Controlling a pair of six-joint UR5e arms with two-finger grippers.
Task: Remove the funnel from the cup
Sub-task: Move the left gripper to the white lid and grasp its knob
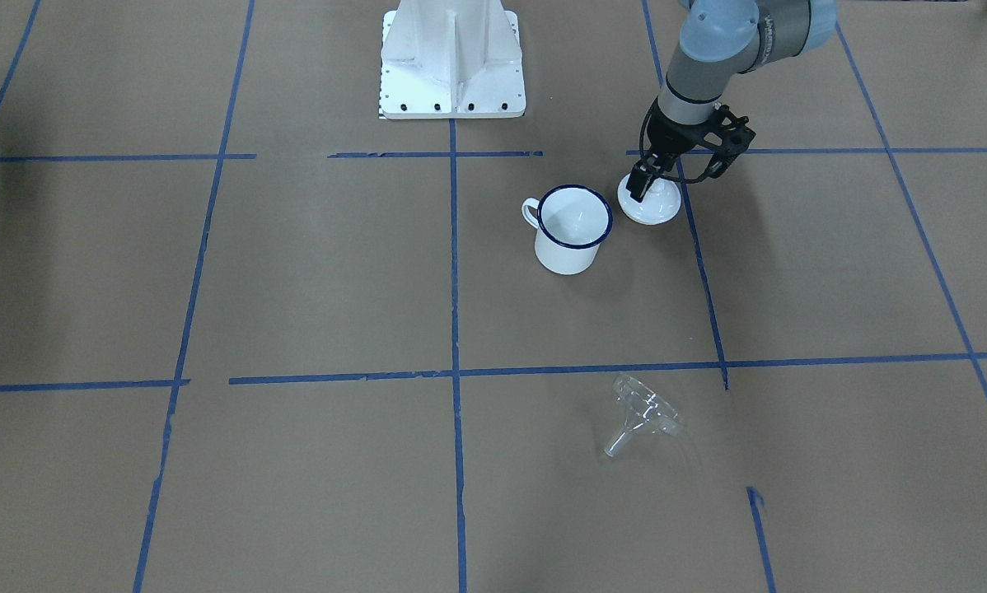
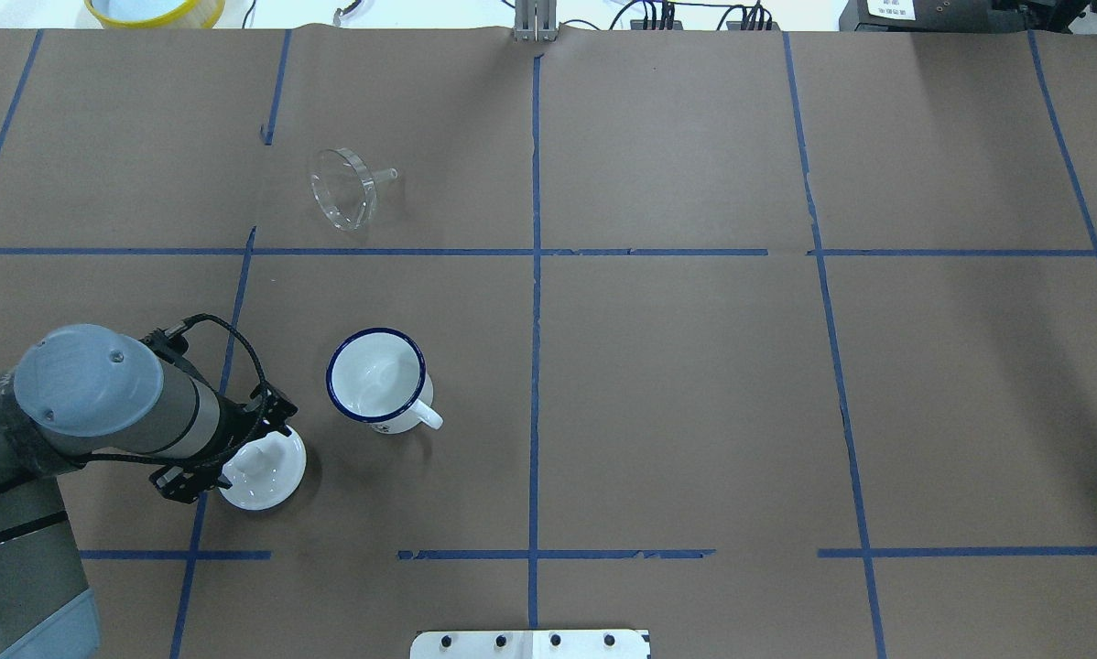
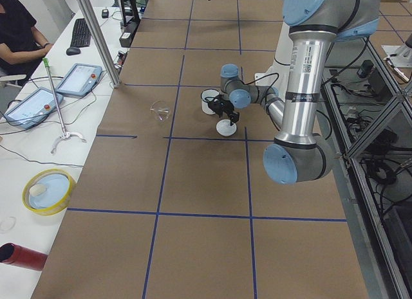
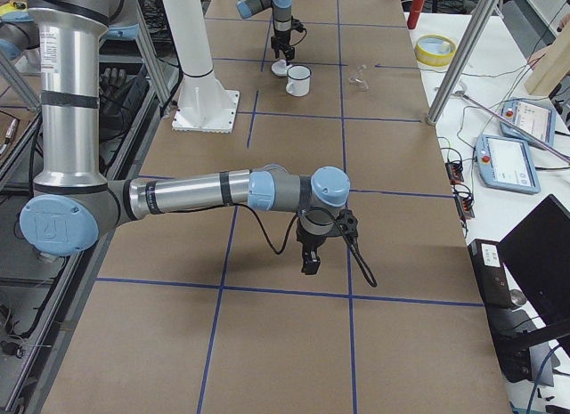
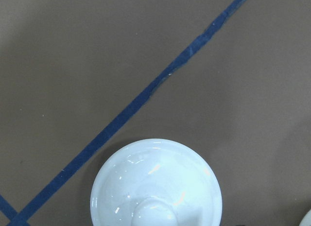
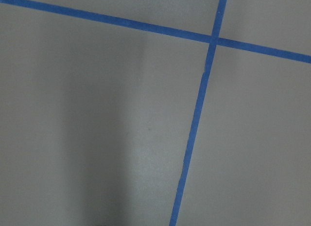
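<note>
Clear funnel (image 2: 345, 188) lies out of the enamel mug (image 2: 379, 384), near the table's (image 2: 695, 412) far edge.
Beside the mug, a white knobbed lid (image 2: 274, 478) under the left gripper (image 1: 648, 181), which is open; whether the right gripper (image 4: 310, 256) is closed cannot be told.

Brown paper covers the table (image 2: 695, 412), marked into large squares by blue tape lines (image 2: 536, 366). Along one long side runs a white bench (image 3: 13, 183) carrying a keyboard (image 3: 80, 32), a mouse (image 3: 73, 51), two touchscreen pendants (image 3: 78, 79) and a yellow-rimmed dish (image 3: 48, 191). A slanted metal post (image 3: 96, 35) rises at the table's edge. A person in black (image 3: 16, 35) sits at the bench. The light is even.
</note>
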